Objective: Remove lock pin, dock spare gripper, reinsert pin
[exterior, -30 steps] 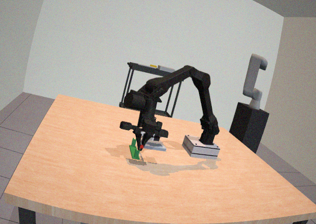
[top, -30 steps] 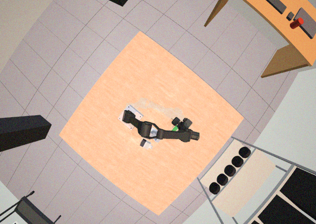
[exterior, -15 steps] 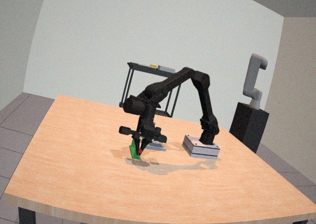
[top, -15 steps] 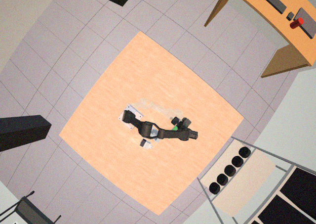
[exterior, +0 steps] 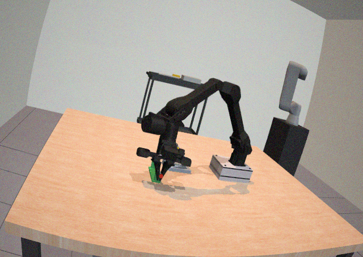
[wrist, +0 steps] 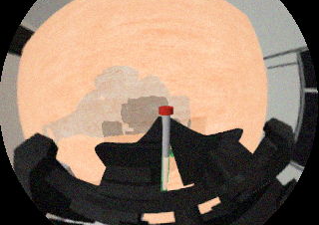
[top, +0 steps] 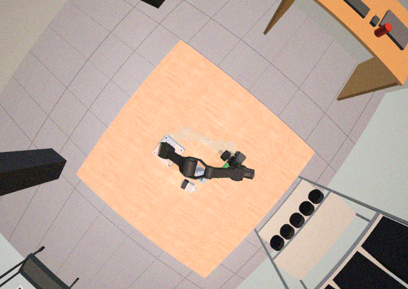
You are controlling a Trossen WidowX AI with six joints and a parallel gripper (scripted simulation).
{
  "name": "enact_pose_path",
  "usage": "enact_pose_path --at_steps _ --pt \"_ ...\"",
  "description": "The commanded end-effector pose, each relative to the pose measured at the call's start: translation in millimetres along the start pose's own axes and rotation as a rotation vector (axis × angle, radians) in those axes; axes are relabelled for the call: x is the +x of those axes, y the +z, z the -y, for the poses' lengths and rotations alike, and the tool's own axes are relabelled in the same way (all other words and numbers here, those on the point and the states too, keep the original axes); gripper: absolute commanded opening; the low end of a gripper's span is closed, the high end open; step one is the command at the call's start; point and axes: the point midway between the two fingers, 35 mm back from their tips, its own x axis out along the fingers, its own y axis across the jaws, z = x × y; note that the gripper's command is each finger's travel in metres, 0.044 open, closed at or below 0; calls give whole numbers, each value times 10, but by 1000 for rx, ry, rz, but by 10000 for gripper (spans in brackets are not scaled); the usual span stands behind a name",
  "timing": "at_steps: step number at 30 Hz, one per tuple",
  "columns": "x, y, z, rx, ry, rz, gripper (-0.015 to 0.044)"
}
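Note:
My gripper (exterior: 159,177) is shut on the lock pin, pointing down, low at the green holder (top: 225,164) (exterior: 152,173). The pin's red head (exterior: 160,176) (wrist: 165,111) sticks out past the fingertips, and its grey shaft (wrist: 165,140) runs back between them in the wrist view. Green edges show beside the shaft; whether the pin touches the holder cannot be told. The mount (top: 199,171) (exterior: 182,169) is blue-grey and largely hidden by the arm; its socket cannot be made out. The spare gripper (top: 189,185), white with a dark end, lies beside the mount.
The arm's base box (top: 176,145) (exterior: 236,172) stands on the table (top: 204,229) (exterior: 117,210). The arm arches over the mount from there. A shelf rack (exterior: 164,78) and another arm on a black pedestal (exterior: 282,146) stand beyond the table.

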Motion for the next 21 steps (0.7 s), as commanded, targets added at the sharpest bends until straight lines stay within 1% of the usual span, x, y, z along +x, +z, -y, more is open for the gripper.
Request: enact_pose_path --at_steps 1,8,9,13,21 --pt "8 -4 2 4 0 0 0" --pt "0 0 0 0 0 0 184" --pt "0 0 0 0 0 0 200" --pt "0 0 0 0 0 0 200" --pt "-178 32 -16 2 11 -5 200"
